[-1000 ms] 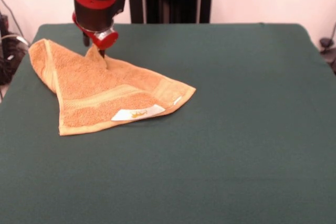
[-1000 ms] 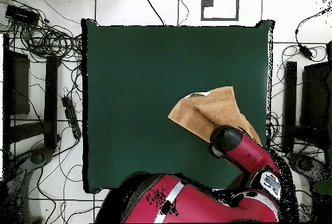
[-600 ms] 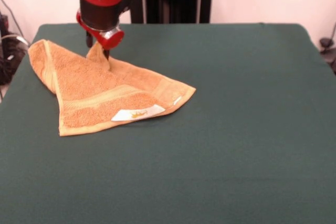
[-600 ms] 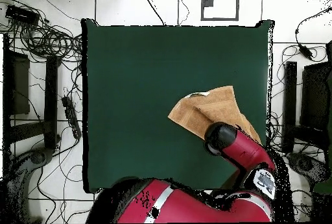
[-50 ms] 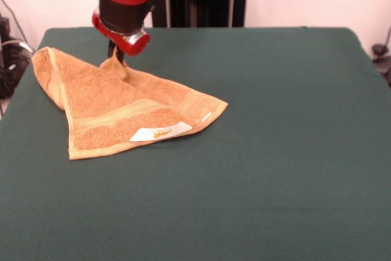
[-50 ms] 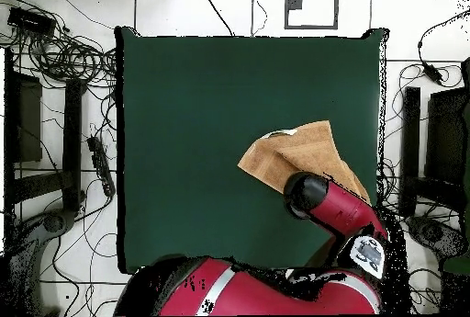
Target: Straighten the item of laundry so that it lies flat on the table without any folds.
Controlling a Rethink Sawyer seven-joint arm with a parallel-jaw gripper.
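Observation:
The item of laundry (image 5: 116, 108), an orange-tan terry towel, lies folded into a rough triangle at the table's (image 5: 275, 151) far left in the front view. Its white label (image 5: 160, 132) faces the near side. One point of the cloth rises in a small peak into my gripper (image 5: 116, 58), which is shut on it just above the towel's far edge. From overhead, the towel (image 6: 298, 152) sits near the table's (image 6: 211, 130) right edge, and the red arm (image 6: 307, 194) covers the gripper and part of the cloth.
Cables and dark gear lie off the table's left side (image 5: 9, 59), and a small dark object (image 5: 380, 50) sits past the right edge. Overhead, tangled cables (image 6: 73, 56) and black frames surround the table on the floor.
The gripper has shifted slightly right and upward, drawing the pinched point of the towel up with it. The rest of the towel lies as before.

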